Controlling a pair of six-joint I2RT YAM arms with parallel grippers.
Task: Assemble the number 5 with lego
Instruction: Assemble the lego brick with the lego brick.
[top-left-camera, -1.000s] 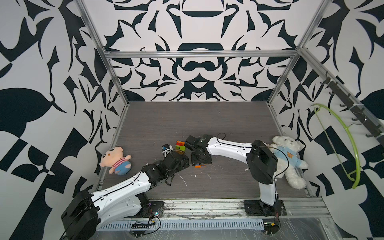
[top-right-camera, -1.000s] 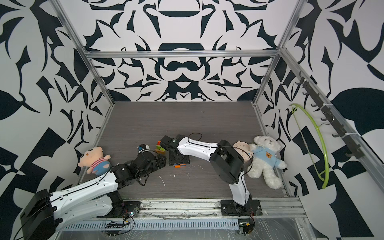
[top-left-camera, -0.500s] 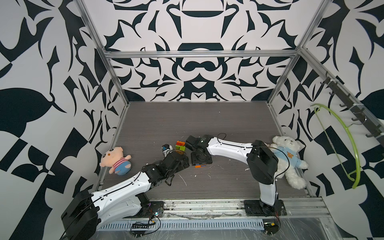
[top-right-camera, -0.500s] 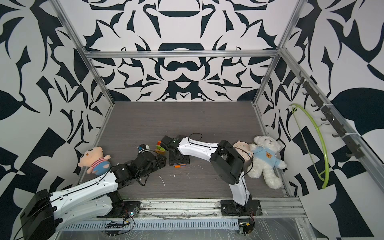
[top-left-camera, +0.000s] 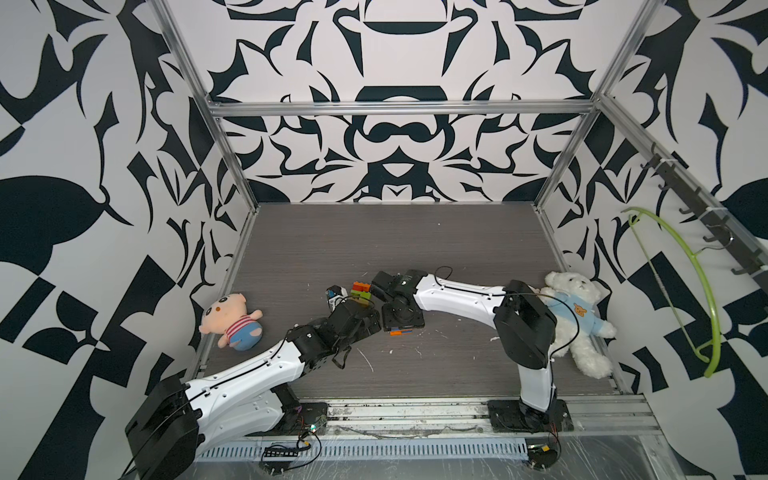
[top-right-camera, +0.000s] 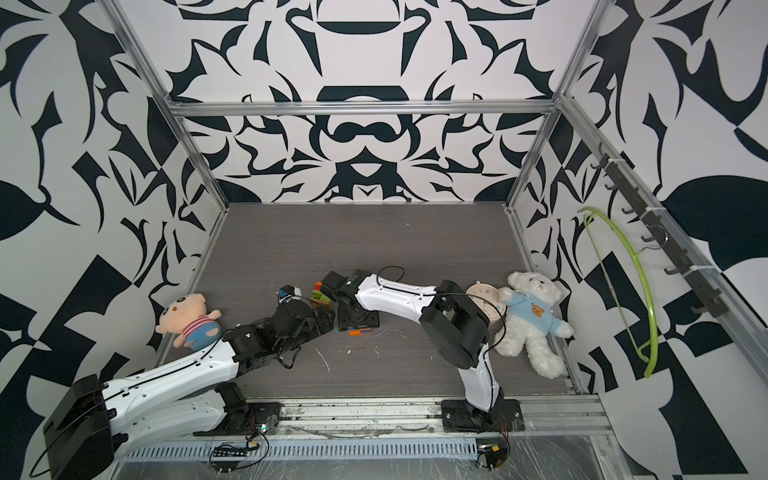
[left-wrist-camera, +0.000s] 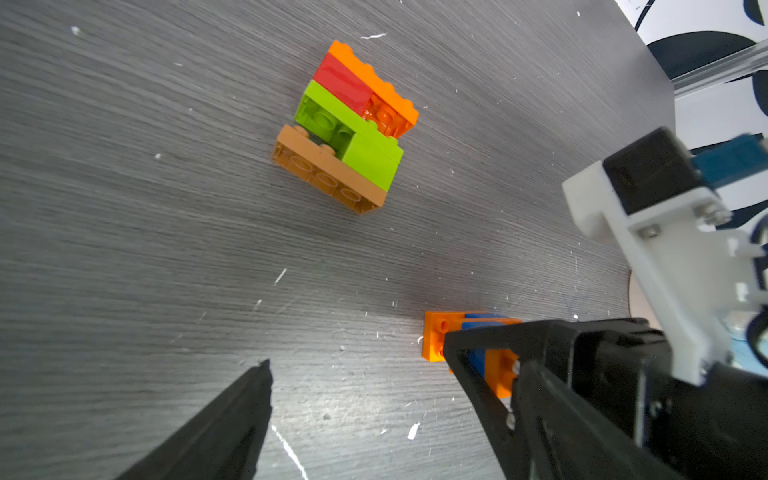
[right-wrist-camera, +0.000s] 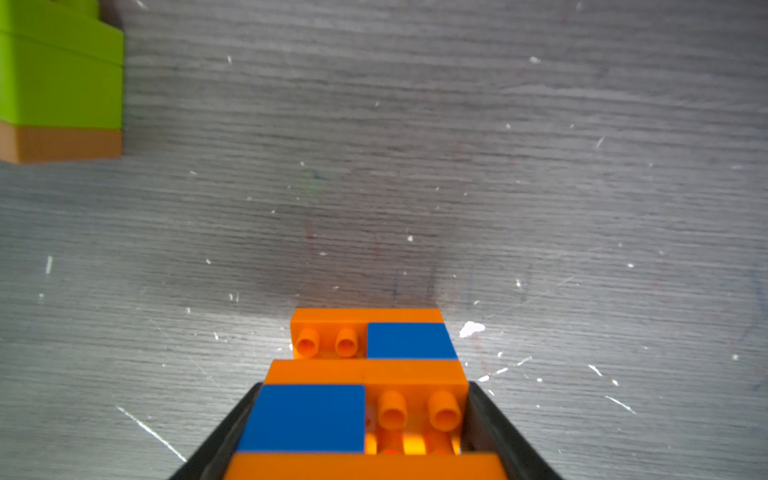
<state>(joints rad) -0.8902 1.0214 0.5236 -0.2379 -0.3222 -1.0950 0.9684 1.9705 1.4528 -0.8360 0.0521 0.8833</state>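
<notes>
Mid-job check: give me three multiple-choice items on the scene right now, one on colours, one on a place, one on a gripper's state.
1. Which colours make up the lego piece in the right gripper? A. Green, red. B. Orange, blue. C. All green.
2. Where is the green-red-orange lego cluster? A. On the table, apart from both grippers. B. Stacked on that piece. C. Held off the table.
3. How is the left gripper? A. Shut on a brick. B. Shut, empty. C. Open, empty.
Key: 1 B, orange and blue bricks sit between its jaws; 2 A, it lies alone on the wood; 3 C, jaws wide, nothing between.
</notes>
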